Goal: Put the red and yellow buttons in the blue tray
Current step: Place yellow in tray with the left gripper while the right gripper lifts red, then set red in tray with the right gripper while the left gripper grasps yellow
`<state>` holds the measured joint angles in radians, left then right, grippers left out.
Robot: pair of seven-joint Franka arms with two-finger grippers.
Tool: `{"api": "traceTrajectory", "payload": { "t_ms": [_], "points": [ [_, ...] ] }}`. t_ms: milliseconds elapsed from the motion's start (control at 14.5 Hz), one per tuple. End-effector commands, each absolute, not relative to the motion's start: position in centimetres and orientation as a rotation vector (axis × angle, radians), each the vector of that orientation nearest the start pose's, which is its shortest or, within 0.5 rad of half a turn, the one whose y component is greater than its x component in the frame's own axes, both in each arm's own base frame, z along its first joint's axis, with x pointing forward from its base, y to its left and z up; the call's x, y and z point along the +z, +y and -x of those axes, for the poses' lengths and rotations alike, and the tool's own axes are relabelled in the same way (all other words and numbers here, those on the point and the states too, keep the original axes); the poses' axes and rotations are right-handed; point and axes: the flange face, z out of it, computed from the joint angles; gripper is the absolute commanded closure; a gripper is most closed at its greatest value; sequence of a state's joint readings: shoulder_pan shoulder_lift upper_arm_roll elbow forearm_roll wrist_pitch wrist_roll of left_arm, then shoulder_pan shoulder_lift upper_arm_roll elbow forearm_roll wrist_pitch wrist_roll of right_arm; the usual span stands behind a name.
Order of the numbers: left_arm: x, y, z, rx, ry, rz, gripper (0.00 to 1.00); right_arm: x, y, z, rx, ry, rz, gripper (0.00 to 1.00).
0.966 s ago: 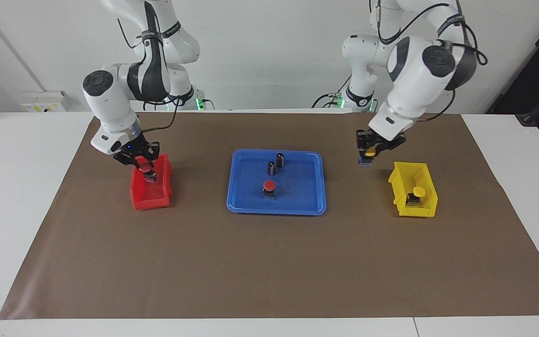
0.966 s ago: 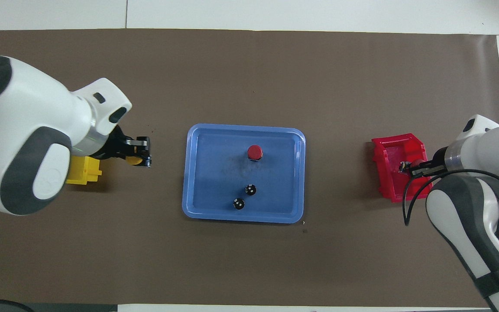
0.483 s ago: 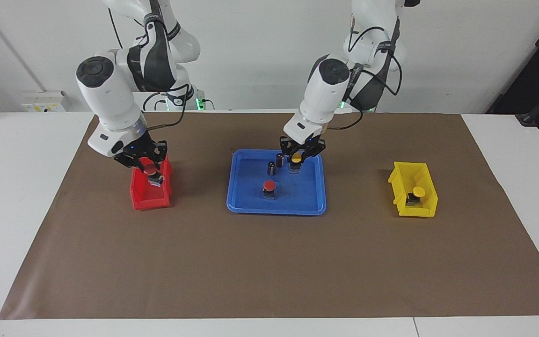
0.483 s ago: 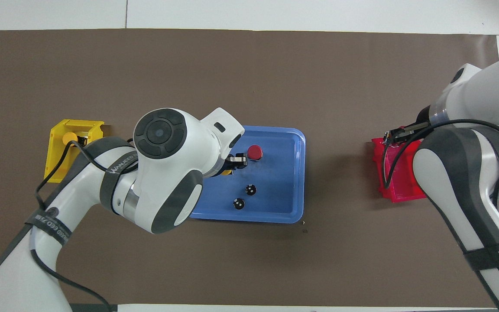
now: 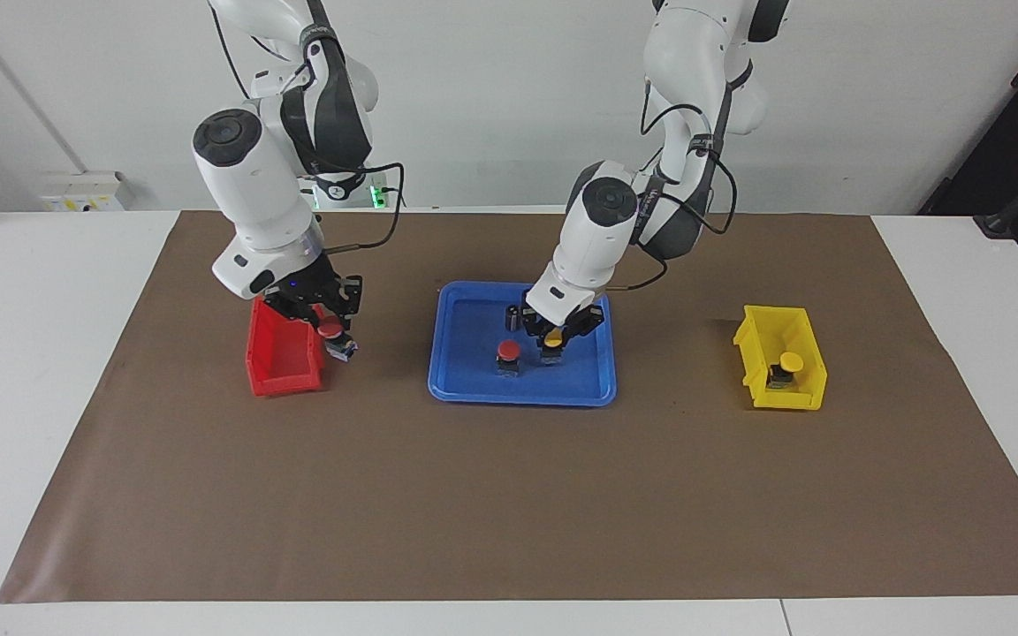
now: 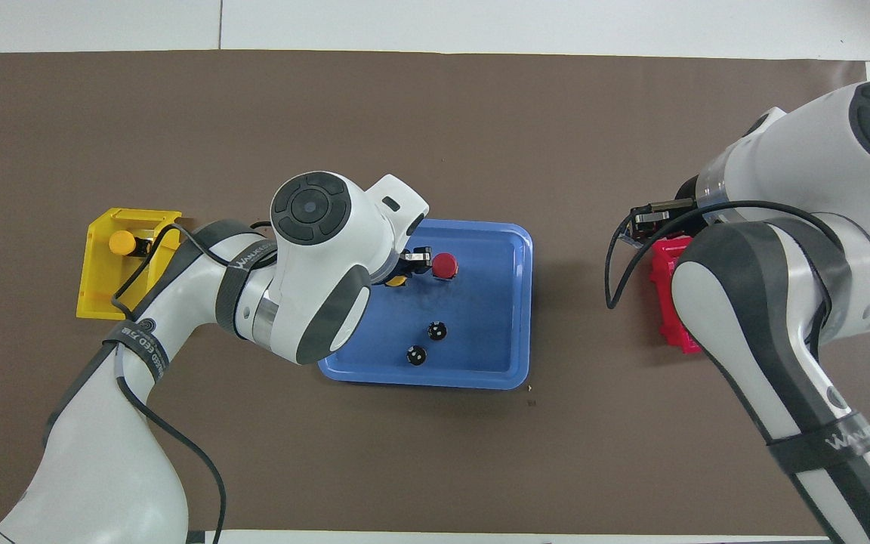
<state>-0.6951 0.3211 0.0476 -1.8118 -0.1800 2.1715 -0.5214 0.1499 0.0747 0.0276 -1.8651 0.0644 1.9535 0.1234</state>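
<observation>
A: Biggest risk from here?

B: Knocking over the red button [image 5: 509,352] standing mid-tray. Left claw [image 5: 553,341] low inside the blue tray [image 5: 522,399], clamped on a yellow button [image 5: 553,336], just beside that red one. With any sideways drift on release, a nudge or a topple.

A: And the two dark cylinders [image 5: 513,316]?

B: Near the tray's edge closest to the robots, close by the left wrist. Could get clipped on the way out if lifted slantwise.

A: Down on the tray floor yet?

B: Hard to tell. Looks very low. If let go too high: a bounce, maybe a tumble off that blocky base.

A: Left arm's pose?

B: Reaching in from its own end of the desk, elbow high, forearm sloping down, claw pointing down into the tray.

A: And the right?

B: Right claw [image 5: 333,336] shut on a second red button [image 5: 330,329], hanging over the edge of the red bin [image 5: 284,367] on the side toward the tray. Forearm steep, wrist tipped a little toward the tray.

A: Trouble there?

B: Crowding. One tray, two arms. Possible bump of wrists if brought in before clearing the left arm out. Also possible: slipping out of a loose pinch on the way over.

A: Anything left outside?

B: One more, a second yellow button [image 5: 790,362], sitting in the yellow bin [image 5: 796,396] near the desk's edge at the left arm's end. Not picked up yet.
</observation>
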Motion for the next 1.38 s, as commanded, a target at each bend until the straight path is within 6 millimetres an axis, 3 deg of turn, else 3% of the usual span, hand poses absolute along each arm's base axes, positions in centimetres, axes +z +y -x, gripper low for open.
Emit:
{"api": "traceTrajectory", "payload": {
  "t_ms": [0, 207, 276, 345, 414, 483, 621, 690, 759, 828, 966, 1103, 1241, 1310],
  "points": [
    [37.3, -39.5, -51.1, 0.055, 0.040, 3.291, 0.99, 47.7, 11.5, -57.9, -0.015, 0.029, 3.008, 0.86],
    [36.8, -39.0, -51.4, 0.044, 0.033, 3.291, 0.98, 47.7, 11.6, -57.9, -0.031, 0.050, 3.001, 0.86],
    [36.6, -38.7, -51.6, 0.041, 0.025, 3.290, 0.92, 47.6, 11.6, -57.9, -0.029, 0.052, 3.001, 0.86],
    [36.6, -38.6, -51.7, 0.041, 0.023, 3.290, 0.72, 47.7, 12.4, -57.8, -0.031, 0.046, 3.001, 0.86],
    [36.6, -38.6, -51.7, 0.041, 0.023, 3.290, 0.39, 47.7, 13.6, -57.6, -0.044, 0.043, 2.997, 0.86],
    [36.8, -38.7, -51.6, 0.042, 0.021, 3.290, 0.21, 47.5, 13.7, -57.6, -0.046, 0.041, 3.003, 0.86],
    [37.3, -38.5, -51.5, 0.080, 0.016, 3.275, 0.07, 47.6, 15.1, -57.4, -0.062, 0.041, 3.000, 0.86],
    [38.4, -38.2, -51.2, 0.112, 0.023, 3.263, 0.02, 47.7, 15.4, -57.4, -0.071, 0.063, 3.000, 0.86],
    [41.3, -36.8, -51.3, 0.131, 0.033, 3.236, 0.00, 47.7, 16.1, -57.4, -0.071, 0.063, 2.999, 0.86],
    [43.8, -34.3, -52.1, 0.144, 0.013, 3.198, 0.00, 46.7, 18.1, -57.3, -0.054, 0.052, 3.006, 0.86],
    [47.3, -29.8, -52.6, 0.185, 0.026, 3.181, 0.00, 46.6, 21.8, -57.2, -0.074, 0.086, 3.018, 0.86],
    [49.3, -23.9, -54.0, 0.175, 0.033, 3.136, 0.00, 46.0, 24.3, -57.8, -0.085, 0.122, 3.042, 0.86],
    [52.1, -16.2, -55.5, 0.122, 0.117, 3.131, 0.00, 43.4, 27.4, -57.3, -0.061, 0.132, 3.048, 0.86],
    [53.4, -12.8, -55.5, 0.134, 0.177, 3.130, 0.00, 42.4, 28.0, -57.3, -0.059, 0.128, 3.056, 0.86]
  ]
}}
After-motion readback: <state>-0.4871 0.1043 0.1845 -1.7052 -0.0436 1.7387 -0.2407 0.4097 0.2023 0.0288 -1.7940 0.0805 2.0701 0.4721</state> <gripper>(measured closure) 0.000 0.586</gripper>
